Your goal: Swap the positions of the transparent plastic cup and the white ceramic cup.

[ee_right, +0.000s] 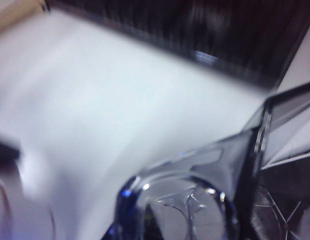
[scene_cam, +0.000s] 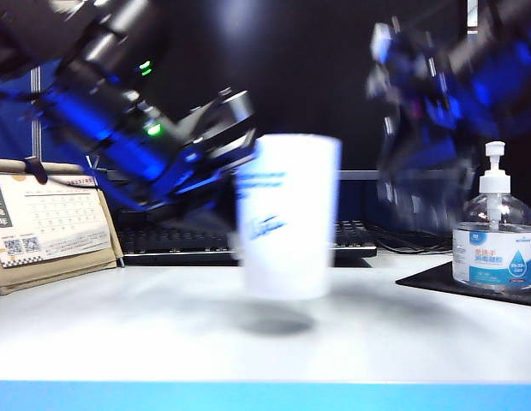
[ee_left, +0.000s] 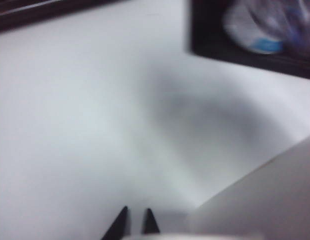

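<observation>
Both cups lifted clear of the tabletop (scene_cam: 120,325)
The left claw (scene_cam: 227,184) was pinched on the white ceramic cup (scene_cam: 287,218) hanging just beside it; the right claw (ee_right: 247,150) was clamped on the transparent plastic cup (ee_right: 195,195), blurred, close under its camera

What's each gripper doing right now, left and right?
Left gripper: shut on the white ceramic cup, lifted off the table.
Right gripper: shut on the transparent plastic cup, raised.
</observation>
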You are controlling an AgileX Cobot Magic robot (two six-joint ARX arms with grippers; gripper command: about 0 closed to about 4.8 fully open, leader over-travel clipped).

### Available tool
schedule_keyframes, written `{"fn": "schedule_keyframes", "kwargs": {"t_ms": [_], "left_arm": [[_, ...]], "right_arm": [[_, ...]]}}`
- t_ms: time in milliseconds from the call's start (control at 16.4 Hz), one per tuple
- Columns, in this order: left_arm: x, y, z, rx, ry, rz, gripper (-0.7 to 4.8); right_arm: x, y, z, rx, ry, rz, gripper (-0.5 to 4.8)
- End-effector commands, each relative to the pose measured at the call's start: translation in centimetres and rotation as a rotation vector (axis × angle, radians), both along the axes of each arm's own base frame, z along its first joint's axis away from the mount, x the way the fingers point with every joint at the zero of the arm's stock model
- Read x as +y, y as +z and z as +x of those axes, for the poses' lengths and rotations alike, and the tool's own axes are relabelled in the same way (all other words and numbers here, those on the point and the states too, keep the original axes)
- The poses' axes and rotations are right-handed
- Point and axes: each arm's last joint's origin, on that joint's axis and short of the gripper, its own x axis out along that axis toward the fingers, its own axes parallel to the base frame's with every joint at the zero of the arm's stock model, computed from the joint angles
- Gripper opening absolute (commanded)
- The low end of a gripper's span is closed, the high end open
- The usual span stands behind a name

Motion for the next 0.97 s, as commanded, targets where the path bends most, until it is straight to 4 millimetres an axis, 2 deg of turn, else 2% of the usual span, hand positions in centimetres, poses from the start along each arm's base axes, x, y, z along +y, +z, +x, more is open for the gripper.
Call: {"fn": "schedule_keyframes", "kwargs": {"t_ms": [61, 305, 609, 731, 975], "left_arm": [[-1.2, 2.1, 0.5, -0.074, -0.016, -0.066, -0.06], [-2.3, 3.9, 0.9, -0.111, -0.036, -0.099, -0.06], [-3.7, 3.1, 1.0, -0.091, -0.069, -0.102, -0.06], [-5.4, 3.5, 1.6, -0.091, -0.087, -0.115, -0.06], [-7.5, 2.9, 3.5, -0.062, -0.1, -0.105, -0.06]], "right_arm": [[0.1, 4.3, 0.8, -0.119, 0.007, 0.015, -0.06], [0.3, 9.3, 1.2, -0.226, 0.03, 0.057, -0.07], [0.1, 14.0, 0.8, -0.302, 0.043, 0.055, -0.06], [0.1, 14.9, 0.6, -0.317, 0.044, 0.056, -0.07], [0.0, 14.7, 0.5, -0.296, 0.05, 0.032, -0.06]]}}
